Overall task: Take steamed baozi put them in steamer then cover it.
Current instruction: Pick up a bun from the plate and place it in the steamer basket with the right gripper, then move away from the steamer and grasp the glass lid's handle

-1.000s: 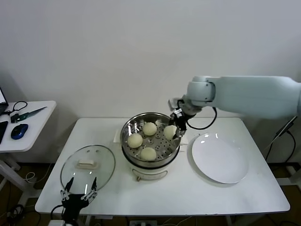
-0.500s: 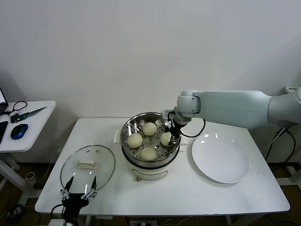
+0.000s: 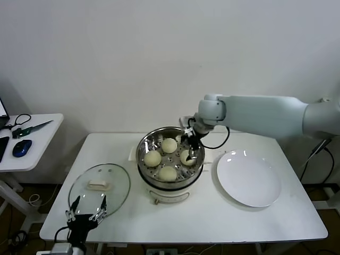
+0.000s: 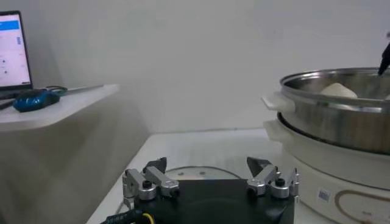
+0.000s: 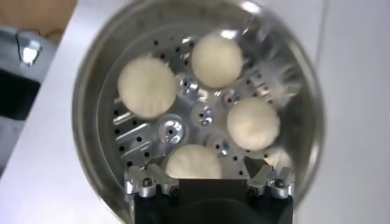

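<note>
The steel steamer [image 3: 171, 184] stands mid-table with several cream baozi on its perforated tray [image 5: 170, 129]. My right gripper [image 3: 190, 139] hovers over the pot's right side, open, holding nothing. In the right wrist view a baozi [image 5: 193, 163] lies on the tray between and below the spread fingertips of that gripper [image 5: 207, 170]; others [image 5: 147, 87] [image 5: 253, 123] lie farther off. The glass cover [image 3: 99, 183] lies flat on the table left of the steamer. My left gripper [image 3: 85, 208] is open at the table's front left edge, just in front of the cover.
A flat white plate [image 3: 248, 178] lies right of the steamer. A side table [image 3: 26, 138] with a blue mouse and cables stands at far left. In the left wrist view the steamer wall [image 4: 341, 122] rises beyond the left gripper [image 4: 211, 165].
The right gripper lowered a baozi onto the right side of the tray, then opened and let it go. The left gripper shifted slightly near the cover.
</note>
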